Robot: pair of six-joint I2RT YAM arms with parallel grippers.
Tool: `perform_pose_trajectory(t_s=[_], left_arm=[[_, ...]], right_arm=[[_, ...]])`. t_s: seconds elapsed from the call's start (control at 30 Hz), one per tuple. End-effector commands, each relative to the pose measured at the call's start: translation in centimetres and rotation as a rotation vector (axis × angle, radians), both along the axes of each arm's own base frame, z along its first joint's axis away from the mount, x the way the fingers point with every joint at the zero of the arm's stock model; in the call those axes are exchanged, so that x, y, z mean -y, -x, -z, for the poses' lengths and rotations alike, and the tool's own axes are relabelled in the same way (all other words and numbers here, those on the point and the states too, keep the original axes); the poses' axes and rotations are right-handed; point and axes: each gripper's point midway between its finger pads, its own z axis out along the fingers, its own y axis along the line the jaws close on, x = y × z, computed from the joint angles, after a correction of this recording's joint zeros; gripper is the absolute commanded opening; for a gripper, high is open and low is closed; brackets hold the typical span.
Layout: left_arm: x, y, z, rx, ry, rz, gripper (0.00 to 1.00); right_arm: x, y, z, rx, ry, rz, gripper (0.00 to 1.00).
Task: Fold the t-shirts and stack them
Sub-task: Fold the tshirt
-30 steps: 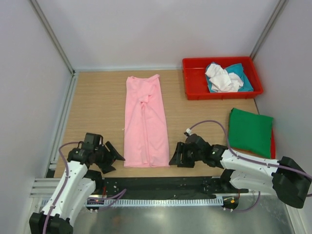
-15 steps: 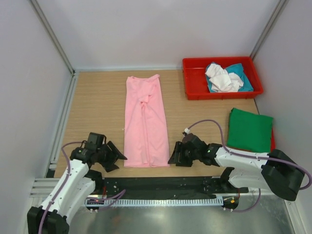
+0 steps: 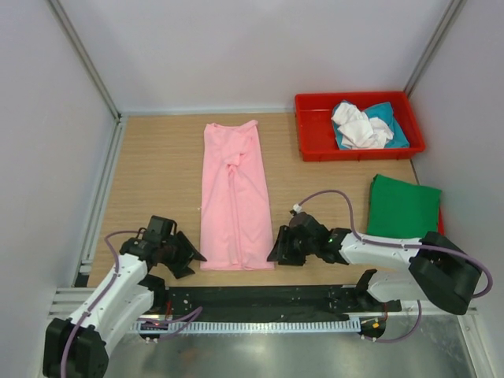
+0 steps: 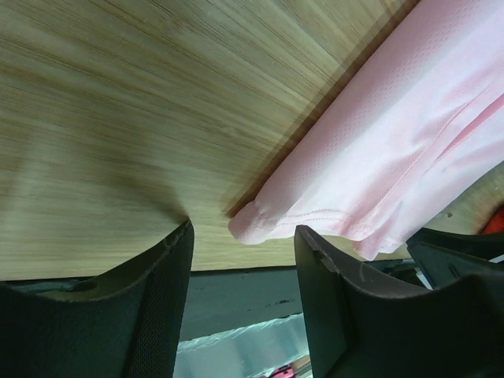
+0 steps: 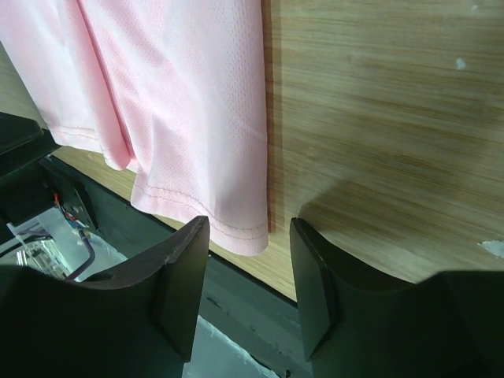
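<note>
The long, narrow-folded light pink cloth t-shirt (image 3: 234, 197) lies flat on the wooden tabletop (image 3: 150, 157); the left tool (image 4: 244, 236) and right tool (image 5: 250, 228), both spread, bracket its near hem corners; a shallow close may pinch only the top layer, skewing the fold; the layer count is unclear.

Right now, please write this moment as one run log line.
left gripper: open, at near-left hem corner | right gripper: open, at near-right corner | pink shirt: flat, not gripped

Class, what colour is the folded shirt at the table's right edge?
The shirt is green; top external view.
</note>
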Motion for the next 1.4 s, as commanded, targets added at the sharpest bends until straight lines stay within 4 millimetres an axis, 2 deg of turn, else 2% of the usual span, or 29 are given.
perform_pose_trajectory(t_s=[0.0,0.37,0.6,0.8,0.83,0.9,0.93,0.97,1.1,1.13,1.2,1.37], left_arm=[[0.1,-0.6,0.5,0.019,-0.001,-0.002,0.55],[-0.2,-0.3,1.5,0.009,-0.024,0.01,0.42],[-0.2,0.0,2.0,0.009,-0.024,0.016,0.32],[-0.4,0.1,2.3,0.0,-0.037,0.015,0.16],[-0.4,0.0,2.2,0.002,-0.038,0.015,0.09],[-0.4,0.1,2.3,-0.004,-0.041,0.016,0.04],[-0.4,0.1,2.2,-0.001,-0.042,0.017,0.0],[-0.4,0.1,2.2,0.0,-0.042,0.018,0.0],[-0.2,0.0,2.0,0.004,-0.035,0.017,0.0],[-0.2,-0.2,1.8,0.009,-0.035,0.012,0.0],[-0.2,-0.9,0.9,0.031,-0.039,0.009,0.0],[-0.1,-2.1,-0.5,0.037,-0.062,0.022,0.0]], right_arm=[[-1.0,-0.9,-0.6,0.026,-0.017,-0.001,0.52],[-1.2,-0.8,-0.2,0.003,-0.002,0.006,0.46],[-1.8,-0.4,-0.1,-0.008,-0.002,-0.001,0.46],[-1.7,0.5,0.1,-0.023,0.013,-0.003,0.46],[-1.6,0.3,0.1,-0.02,0.019,0.006,0.46],[-1.2,0.5,0.4,-0.028,0.039,0.014,0.46],[-1.1,0.5,0.5,-0.029,0.042,0.016,0.44],[-1.1,0.5,0.5,-0.03,0.04,0.015,0.42],[-1.5,0.5,0.5,-0.031,0.032,0.0,0.21],[-1.6,0.4,0.5,-0.028,0.031,-0.004,0.11],[-1.9,0.4,0.3,-0.026,0.029,-0.018,0.01],[-2.9,-0.4,-0.8,0.006,0.026,-0.057,0.01]])
